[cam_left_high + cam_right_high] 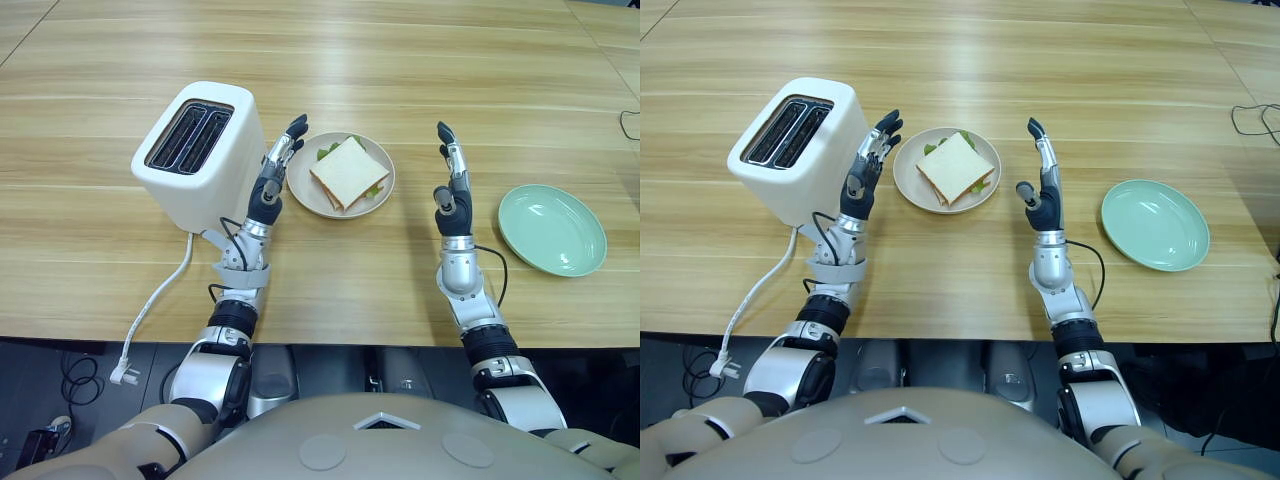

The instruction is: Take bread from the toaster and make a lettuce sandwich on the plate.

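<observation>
Just above frame centre, sandwich (349, 172) with lettuce (328, 150) peeking out on beige plate (303, 188), left hand (272, 180) just left of it beside white toaster (200, 160), fingers straight, holding nothing, right hand (453, 180) right of centre, fingers straight, holding nothing, green plate (552, 228) far right

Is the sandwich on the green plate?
No, the sandwich sits on the beige plate beside the toaster, while the green plate lies apart on the right.
</observation>
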Robot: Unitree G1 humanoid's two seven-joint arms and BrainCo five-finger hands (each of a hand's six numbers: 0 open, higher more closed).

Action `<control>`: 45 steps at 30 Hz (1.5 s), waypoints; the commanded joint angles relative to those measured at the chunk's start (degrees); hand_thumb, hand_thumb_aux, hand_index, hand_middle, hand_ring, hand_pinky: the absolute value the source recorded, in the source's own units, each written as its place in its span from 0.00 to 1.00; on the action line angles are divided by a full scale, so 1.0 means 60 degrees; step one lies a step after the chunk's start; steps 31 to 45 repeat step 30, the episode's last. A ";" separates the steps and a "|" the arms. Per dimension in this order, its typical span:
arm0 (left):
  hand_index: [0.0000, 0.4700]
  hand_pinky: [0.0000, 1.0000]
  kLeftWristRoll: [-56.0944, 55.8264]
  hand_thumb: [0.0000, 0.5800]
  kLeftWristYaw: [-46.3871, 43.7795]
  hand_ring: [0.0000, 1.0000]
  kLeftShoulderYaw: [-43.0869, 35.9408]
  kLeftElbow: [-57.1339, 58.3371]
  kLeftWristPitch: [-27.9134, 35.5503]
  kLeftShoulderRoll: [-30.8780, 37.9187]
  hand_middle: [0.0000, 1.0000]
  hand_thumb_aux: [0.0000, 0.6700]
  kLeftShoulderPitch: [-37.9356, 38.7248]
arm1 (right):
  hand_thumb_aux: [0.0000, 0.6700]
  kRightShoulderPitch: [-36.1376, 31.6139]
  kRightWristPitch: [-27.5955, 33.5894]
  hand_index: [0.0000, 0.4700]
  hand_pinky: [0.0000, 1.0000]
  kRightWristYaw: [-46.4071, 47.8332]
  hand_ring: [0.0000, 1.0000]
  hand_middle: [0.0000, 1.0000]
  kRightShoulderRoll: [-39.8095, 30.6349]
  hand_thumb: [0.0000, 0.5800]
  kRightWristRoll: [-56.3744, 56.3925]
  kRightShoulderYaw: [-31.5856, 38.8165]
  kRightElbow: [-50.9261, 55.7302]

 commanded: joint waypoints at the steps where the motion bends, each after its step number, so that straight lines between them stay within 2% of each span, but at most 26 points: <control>1: 0.00 0.00 0.0145 0.00 0.0070 0.00 -0.0033 0.0112 0.0036 -0.0040 0.00 0.00 -0.0035 | 0.00 -0.0056 0.0020 0.00 0.00 -0.0057 0.00 0.00 -0.0025 0.00 -0.0109 -0.0020 0.0250; 45: 0.00 0.00 0.0240 0.00 0.0165 0.00 -0.0057 0.0267 0.0071 -0.0140 0.00 0.00 -0.0041 | 0.00 -0.0300 0.0040 0.00 0.00 -0.0045 0.00 0.00 -0.0045 0.00 -0.0331 0.0189 0.0913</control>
